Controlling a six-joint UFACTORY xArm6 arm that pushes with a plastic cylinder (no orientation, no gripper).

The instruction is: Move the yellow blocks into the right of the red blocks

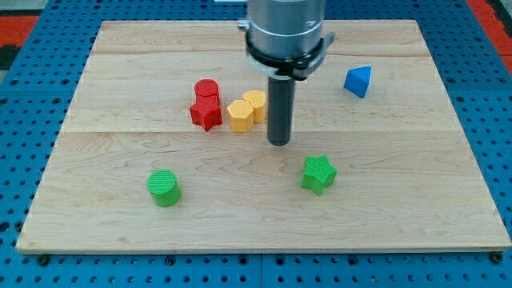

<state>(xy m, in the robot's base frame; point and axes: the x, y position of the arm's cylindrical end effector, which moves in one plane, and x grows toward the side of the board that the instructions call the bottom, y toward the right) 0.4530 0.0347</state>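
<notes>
A red cylinder (207,90) and a red star block (206,114) sit together left of the board's middle. Two yellow blocks lie just right of them: a yellow hexagon-like block (239,115) a small gap from the red star's right side, and a yellow cylinder-like block (256,102) behind it. My tip (279,142) rests on the board just right of the yellow blocks, a small gap away from them.
A blue triangular block (358,81) lies at the view's upper right. A green star block (318,174) sits below and right of my tip. A green cylinder (164,188) sits at the lower left. The wooden board (120,232) lies on a blue pegboard.
</notes>
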